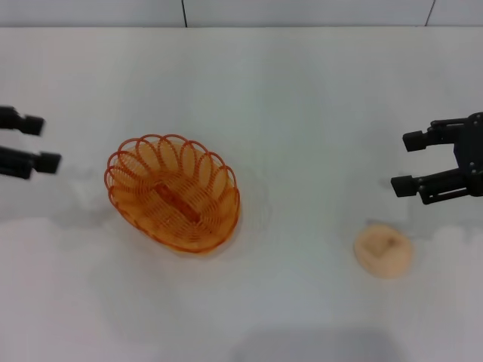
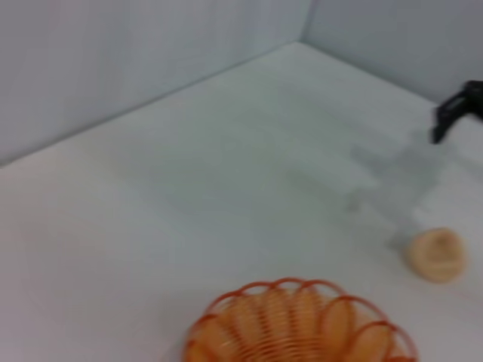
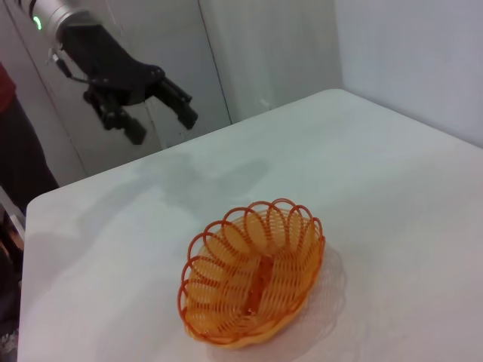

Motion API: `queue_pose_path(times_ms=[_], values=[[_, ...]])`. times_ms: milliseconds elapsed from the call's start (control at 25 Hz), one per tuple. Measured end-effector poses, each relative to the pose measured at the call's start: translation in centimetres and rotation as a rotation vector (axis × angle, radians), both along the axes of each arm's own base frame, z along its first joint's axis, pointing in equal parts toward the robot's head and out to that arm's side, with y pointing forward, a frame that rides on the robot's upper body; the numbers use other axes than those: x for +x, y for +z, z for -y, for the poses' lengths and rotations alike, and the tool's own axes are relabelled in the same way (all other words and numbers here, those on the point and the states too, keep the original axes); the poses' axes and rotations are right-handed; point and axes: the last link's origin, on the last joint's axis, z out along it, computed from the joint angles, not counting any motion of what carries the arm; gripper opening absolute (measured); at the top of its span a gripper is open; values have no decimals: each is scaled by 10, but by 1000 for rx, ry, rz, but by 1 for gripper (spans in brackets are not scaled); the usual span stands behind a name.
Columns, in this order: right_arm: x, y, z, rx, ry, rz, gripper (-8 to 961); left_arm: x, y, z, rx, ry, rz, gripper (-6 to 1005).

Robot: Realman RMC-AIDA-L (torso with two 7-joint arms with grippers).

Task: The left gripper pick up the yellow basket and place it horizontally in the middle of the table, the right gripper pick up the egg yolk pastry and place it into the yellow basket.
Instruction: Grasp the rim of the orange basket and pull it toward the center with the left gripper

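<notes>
The yellow basket [image 1: 173, 192], an oval orange wire basket, stands upright and empty on the white table [image 1: 302, 113], left of the middle and turned at a slant. It also shows in the left wrist view [image 2: 302, 324] and the right wrist view [image 3: 253, 275]. The egg yolk pastry [image 1: 383, 251] lies on the table at the front right; the left wrist view shows it too [image 2: 436, 255]. My left gripper [image 1: 38, 142] is open and empty at the left edge, apart from the basket. My right gripper [image 1: 407, 162] is open and empty, above and behind the pastry.
The table's far edge meets a grey wall [image 1: 226, 11]. The right wrist view shows the left arm [image 3: 121, 75] beyond the table's far corner, in front of grey panels.
</notes>
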Motion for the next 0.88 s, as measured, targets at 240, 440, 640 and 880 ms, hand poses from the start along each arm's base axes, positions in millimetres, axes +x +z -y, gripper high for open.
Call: queue_pose_path(times_ms=[240, 440, 640, 880], values=[[-1, -1, 0, -1, 0, -2, 843, -7, 8, -16, 38, 49, -120, 888], [-2, -2, -2, -4, 2, -6, 843, -8, 9, -27, 48, 71, -202, 888], [-8, -6, -7, -20, 8, -19, 843, -5, 6, -37, 48, 84, -259, 888], [-12, -7, -10, -22, 7, -23, 843, 7, -2, -51, 48, 86, -288, 888]])
